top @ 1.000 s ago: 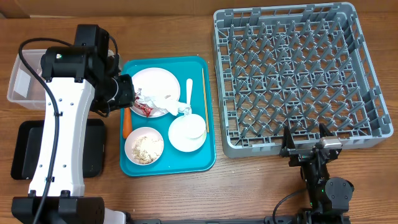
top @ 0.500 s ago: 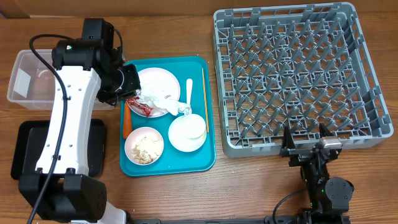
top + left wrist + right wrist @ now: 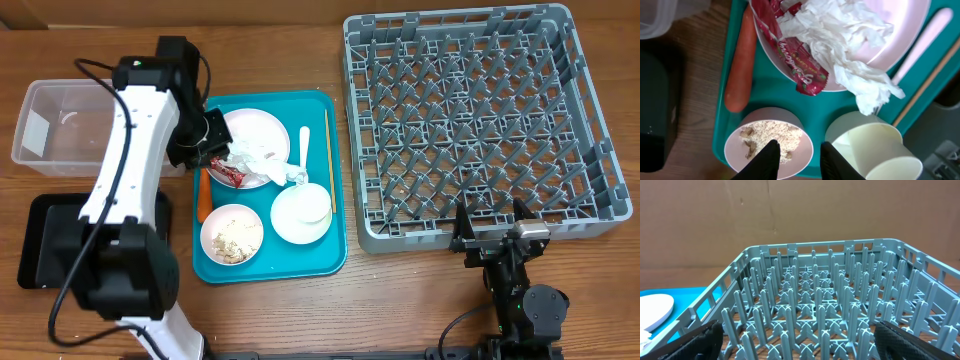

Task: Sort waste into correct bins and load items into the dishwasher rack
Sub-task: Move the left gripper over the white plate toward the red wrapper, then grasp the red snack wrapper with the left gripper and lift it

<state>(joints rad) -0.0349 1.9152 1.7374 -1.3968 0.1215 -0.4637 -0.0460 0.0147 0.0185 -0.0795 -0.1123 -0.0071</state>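
From above, the left tool hangs over the edge of the white plate on the teal tray, by the red snack wrapper. The grey rack sits on the right of the counter. The left wrist camera shows its fingers a little apart, holding nothing, above the small bowl of rice, with the carrot close by. The right wrist camera shows the right tool wide open and empty, facing the rack.

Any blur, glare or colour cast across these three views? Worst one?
Overhead: sharp, even light, no glare on the dishwasher rack. Left wrist: worst, soft focus, left gripper a dark blur at the bottom edge, white plate reads pinkish. Right wrist: rack pegs crisp, right gripper fingers smeared in the bottom corners.
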